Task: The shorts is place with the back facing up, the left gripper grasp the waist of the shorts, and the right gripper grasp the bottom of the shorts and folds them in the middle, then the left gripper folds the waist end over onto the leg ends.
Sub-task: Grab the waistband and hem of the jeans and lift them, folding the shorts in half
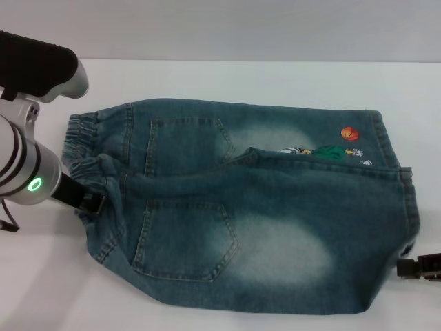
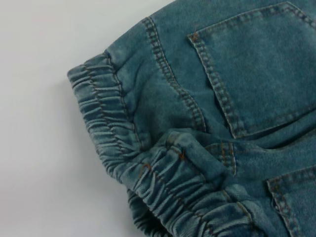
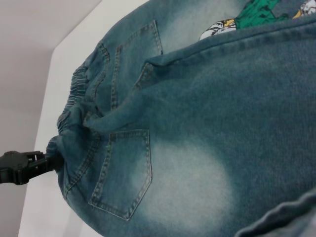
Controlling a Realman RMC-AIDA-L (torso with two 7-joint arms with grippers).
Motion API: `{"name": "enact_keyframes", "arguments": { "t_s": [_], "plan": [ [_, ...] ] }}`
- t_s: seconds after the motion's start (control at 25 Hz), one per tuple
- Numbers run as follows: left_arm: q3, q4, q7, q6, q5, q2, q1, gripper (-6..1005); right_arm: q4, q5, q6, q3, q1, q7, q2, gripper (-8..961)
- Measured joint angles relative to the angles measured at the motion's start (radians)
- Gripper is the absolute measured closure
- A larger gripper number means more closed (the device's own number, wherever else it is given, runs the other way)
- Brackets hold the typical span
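Note:
The blue denim shorts (image 1: 262, 221) lie back up, two patch pockets showing, with the puckered waist (image 1: 86, 145) at the left and the leg hems (image 1: 412, 207) at the right. The near half is drawn partly over the far half and covers part of the cartoon print (image 1: 331, 152). My left gripper (image 1: 88, 200) is shut on the near part of the waist, which bunches at its claw (image 3: 47, 160). My right gripper (image 1: 408, 265) sits at the near leg's hem (image 3: 286, 212), which rises close to the wrist camera; its fingers show in the head view.
The white table (image 1: 227, 83) runs around the shorts, with bare surface behind them and at the front left. The left arm's silver forearm (image 1: 24, 172) stands at the left edge. A pale wall rises behind the table.

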Motion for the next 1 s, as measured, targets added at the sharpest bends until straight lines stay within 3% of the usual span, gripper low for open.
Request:
{"name": "enact_keyframes", "arguments": {
  "t_s": [0.52, 0.92, 1.0],
  "plan": [
    [0.0, 0.0, -0.007, 0.019, -0.003, 0.0, 0.013, 795, 0.001, 0.018, 0.0, 0.0, 0.017, -0.022, 0.001, 955],
    [-0.001, 0.013, -0.008, 0.011, -0.002, 0.0, 0.005, 795, -0.017, -0.127, 0.085, 0.004, -0.008, 0.047, 0.0, 953],
    [0.0, 0.013, -0.008, 0.011, -0.002, 0.0, 0.005, 795, -0.015, -0.128, 0.09, 0.002, -0.014, 0.048, 0.002, 915]
  ]
}}
